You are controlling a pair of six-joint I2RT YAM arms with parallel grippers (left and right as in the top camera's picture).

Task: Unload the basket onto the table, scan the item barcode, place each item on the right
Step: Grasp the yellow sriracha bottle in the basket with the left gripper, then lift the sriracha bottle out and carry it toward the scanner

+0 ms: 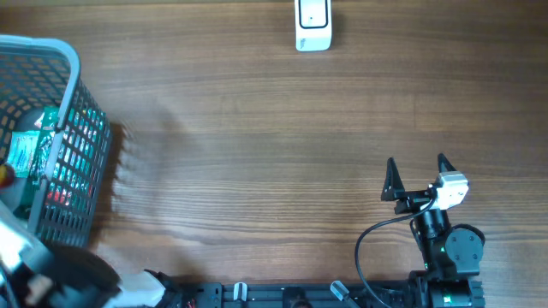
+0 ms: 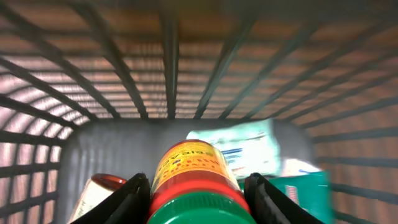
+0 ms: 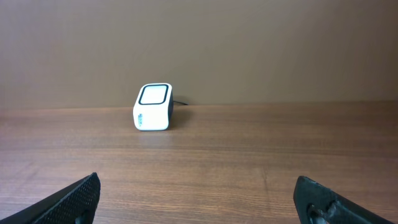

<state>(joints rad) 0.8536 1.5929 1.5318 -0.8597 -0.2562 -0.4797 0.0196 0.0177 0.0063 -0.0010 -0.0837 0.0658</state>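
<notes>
The item is a bottle (image 2: 191,165) with a green cap, a red band and a yellow label, held up off the floor of the grey wire basket (image 2: 168,74). My left gripper (image 2: 198,182) reaches down into the basket, its black fingers pressed against both sides of the bottle just behind the cap. The white barcode scanner (image 1: 313,24) stands at the far edge of the table, seen also in the right wrist view as the scanner (image 3: 153,107). My right gripper (image 1: 417,167) hovers open and empty over the table's near right, fingers (image 3: 84,196) spread wide.
The basket (image 1: 73,128) sits at the table's left edge. Below the bottle lie a white-and-teal packet (image 2: 242,146), a green pack (image 2: 305,186) and a jar with a brown lid (image 2: 102,186). Bare wood stretches between basket and scanner.
</notes>
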